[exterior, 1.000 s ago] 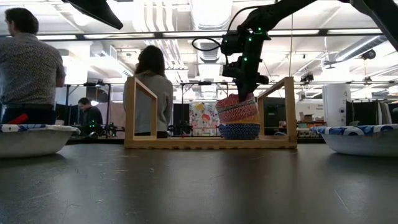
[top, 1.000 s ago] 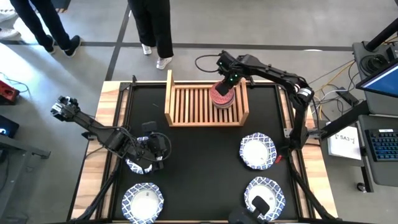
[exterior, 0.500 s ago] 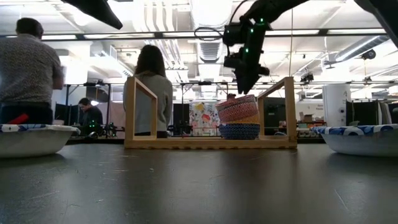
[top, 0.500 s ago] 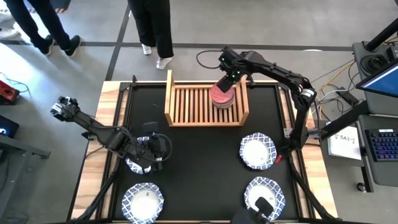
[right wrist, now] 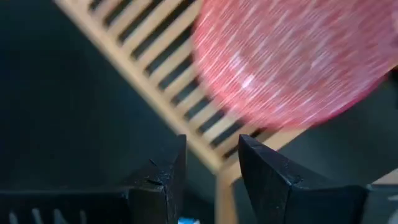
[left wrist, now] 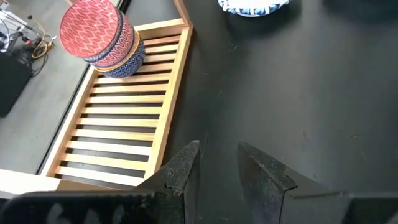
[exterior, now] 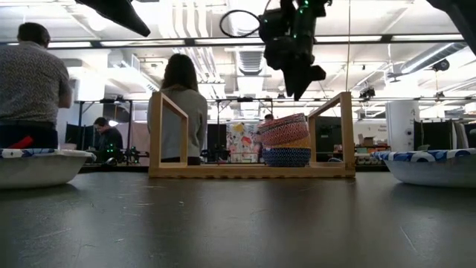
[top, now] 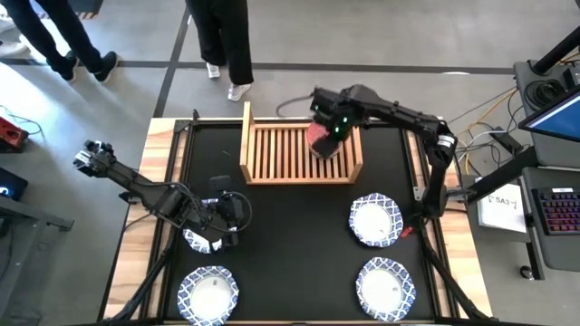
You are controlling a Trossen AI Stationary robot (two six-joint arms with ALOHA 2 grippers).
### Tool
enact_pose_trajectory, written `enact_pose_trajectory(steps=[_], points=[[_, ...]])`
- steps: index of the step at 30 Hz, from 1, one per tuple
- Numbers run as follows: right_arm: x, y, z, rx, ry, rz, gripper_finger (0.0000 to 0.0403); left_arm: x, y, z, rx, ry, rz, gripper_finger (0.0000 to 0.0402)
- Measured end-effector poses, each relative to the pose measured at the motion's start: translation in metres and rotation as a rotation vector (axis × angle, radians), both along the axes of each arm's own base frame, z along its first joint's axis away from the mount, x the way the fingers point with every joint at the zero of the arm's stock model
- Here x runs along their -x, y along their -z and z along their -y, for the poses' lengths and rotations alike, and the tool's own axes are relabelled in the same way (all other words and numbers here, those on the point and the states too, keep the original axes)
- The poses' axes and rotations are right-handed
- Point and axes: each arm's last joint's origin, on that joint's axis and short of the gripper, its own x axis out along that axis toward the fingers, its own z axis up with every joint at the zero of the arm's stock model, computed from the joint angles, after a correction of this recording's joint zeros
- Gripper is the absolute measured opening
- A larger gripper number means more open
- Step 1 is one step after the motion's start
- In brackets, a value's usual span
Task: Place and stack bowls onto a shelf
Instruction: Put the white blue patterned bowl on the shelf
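Shelf: light wooden slatted rack with two upright side boards, at the far middle of the table; rigid, a fixed target, not to be gripped. Large bowls, four, white with blue patterned rims: one at right centre, one at near right, one at near left, one under the left gripper at left centre and largely hidden by it. Judged stiff, glazed and probably slippery and breakable; best taken by pinching the rim wall with one finger inside and one outside, since the body looks too wide to span. Small bowl stack: red patterned bowl on top, a yellow edge showing beneath it, a blue patterned bowl at the bottom, sitting on the right half of the shelf beside its right board; the upper bowls sit slightly tilted, so the pile may be judged easy to nudge. Light pieces, same rim grip advised. Right gripper: hangs above the stack, clear of it, fingers pointing down and parted, nothing between them; arm reaching in from the right edge. Left gripper: well above the left-centre bowl, arm stretched from the far left; its fingers stand narrowly apart and empty.
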Motion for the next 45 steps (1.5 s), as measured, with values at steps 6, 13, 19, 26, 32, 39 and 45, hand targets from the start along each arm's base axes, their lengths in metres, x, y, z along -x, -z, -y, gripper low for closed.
enact_pose_trajectory(steps=[6, 13, 19, 26, 32, 39, 45], points=[[-0.016, 0.008, -0.054, -0.048, -0.063, -0.077, 0.0132, 0.0, 0.0, 0.0, 0.009, -0.008, 0.004, 0.0089], [-0.028, 0.028, -0.131, -0.072, -0.134, -0.17, 0.0141, 0.0, 0.0, 0.0, 0.029, -0.025, 0.013, 0.0089], [-0.022, 0.047, -0.197, -0.027, -0.17, -0.263, 0.015, 0.001, 0.001, 0.0, 0.026, -0.028, 0.004, 0.0089], [-0.005, 0.074, -0.242, 0.029, -0.146, -0.325, 0.0151, 0.001, 0.001, 0.0, 0.034, -0.034, 0.007, 0.0089], [0.012, 0.098, -0.262, 0.032, -0.093, -0.314, 0.0151, 0.002, 0.001, 0.001, 0.034, -0.032, 0.001, 0.0089], [0.03, 0.12, -0.267, 0.023, -0.022, -0.287, 0.0151, 0.002, 0.001, 0.001, 0.038, -0.034, 0.001, 0.0089], [0.043, 0.141, -0.263, 0.042, -0.001, -0.305, 0.0151, 0.002, 0.001, 0.001, 0.047, -0.041, 0.004, 0.0089]])
